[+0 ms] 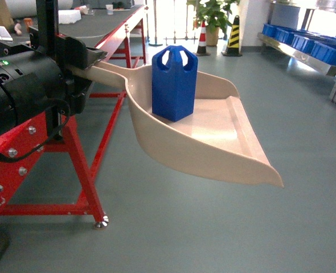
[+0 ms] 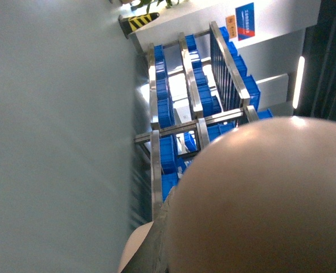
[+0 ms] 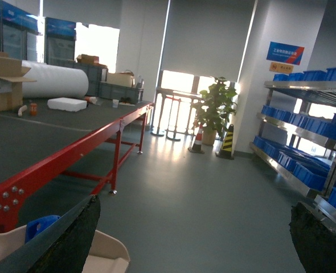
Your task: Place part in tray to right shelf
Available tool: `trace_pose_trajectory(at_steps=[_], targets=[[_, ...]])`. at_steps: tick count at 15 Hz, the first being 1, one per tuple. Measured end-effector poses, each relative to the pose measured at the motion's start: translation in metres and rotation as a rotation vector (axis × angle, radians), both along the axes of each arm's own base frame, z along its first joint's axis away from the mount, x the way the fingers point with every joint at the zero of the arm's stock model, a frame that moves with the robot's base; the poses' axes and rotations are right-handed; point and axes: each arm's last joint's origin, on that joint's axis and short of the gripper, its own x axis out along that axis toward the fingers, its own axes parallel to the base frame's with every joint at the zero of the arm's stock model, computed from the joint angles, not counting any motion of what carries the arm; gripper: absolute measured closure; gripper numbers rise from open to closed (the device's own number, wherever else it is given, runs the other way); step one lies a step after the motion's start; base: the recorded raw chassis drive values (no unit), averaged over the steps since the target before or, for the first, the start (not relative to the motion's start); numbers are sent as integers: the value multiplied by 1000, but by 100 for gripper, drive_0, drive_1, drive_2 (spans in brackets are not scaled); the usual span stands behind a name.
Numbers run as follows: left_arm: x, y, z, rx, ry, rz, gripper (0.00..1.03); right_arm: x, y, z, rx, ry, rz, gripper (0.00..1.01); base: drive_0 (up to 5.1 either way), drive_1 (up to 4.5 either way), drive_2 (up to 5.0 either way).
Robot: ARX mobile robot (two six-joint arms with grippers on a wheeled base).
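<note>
Head: part (image 1: 174,85) upright in tray (image 1: 225,148) (R wrist: shelf (image 3: 304,165)).

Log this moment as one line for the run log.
part: upright in tray | left gripper: holds tray handle | right gripper: open, empty | shelf: far right

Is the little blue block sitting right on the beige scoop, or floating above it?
Touching. In the head view the part stands upright inside the tray, its bottom edge resting on the tray's floor with no gap visible beneath it.
</note>
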Motion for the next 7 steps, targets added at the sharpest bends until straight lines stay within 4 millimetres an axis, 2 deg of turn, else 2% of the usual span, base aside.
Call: trace_pose_trajectory(at_steps=[7], targets=[[0, 0, 0, 2, 5, -1, 89, 0, 0, 0, 0, -1, 0, 3, 503, -223, -250]])
